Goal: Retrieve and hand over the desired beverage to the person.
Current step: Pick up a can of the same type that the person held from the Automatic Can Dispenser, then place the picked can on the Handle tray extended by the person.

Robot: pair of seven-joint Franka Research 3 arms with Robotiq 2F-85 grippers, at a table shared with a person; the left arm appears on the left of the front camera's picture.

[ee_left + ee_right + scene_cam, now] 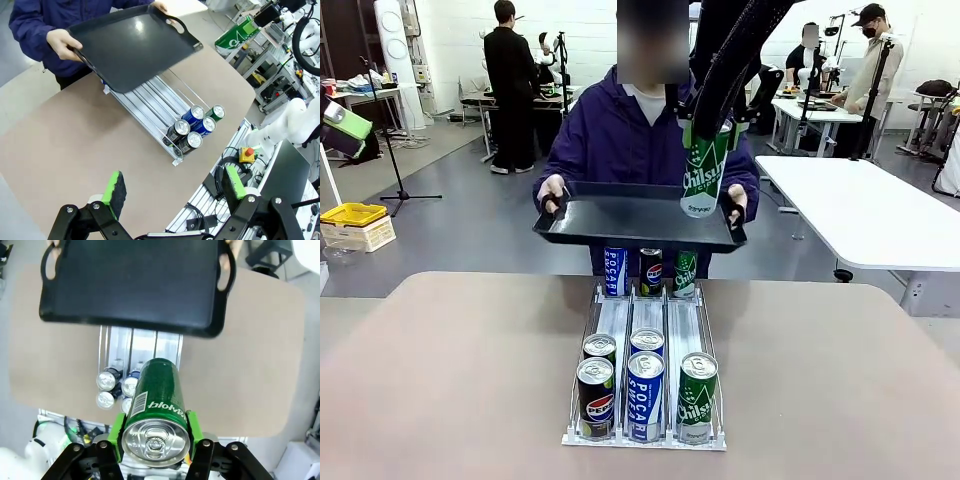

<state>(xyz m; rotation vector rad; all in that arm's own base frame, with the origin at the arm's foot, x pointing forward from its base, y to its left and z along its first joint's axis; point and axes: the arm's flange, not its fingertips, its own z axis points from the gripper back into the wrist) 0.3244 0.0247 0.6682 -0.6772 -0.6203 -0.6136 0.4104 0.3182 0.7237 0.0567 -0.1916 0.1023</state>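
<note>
My right gripper [708, 132] comes down from above and is shut on a green Chilsung can [704, 172], held upright by its top end. In the right wrist view the can [157, 390] sits between the green pads of that gripper [156, 429]. The person [610, 135] in a navy jacket stands at the far side and holds a black tray [620, 215] level with both hands. The can hangs at the tray's right part, its base clear of the tray, on my side of it. My left gripper [174, 187] is open with nothing between its fingers, high above the table's near side.
A metal rack [645, 318] with three lanes holds several Pepsi, Pocari and Chilsung cans at the table's middle, under the tray [135, 45]. A white table [860, 210] stands at the right, a yellow crate [352, 214] at the left. Other people work farther off.
</note>
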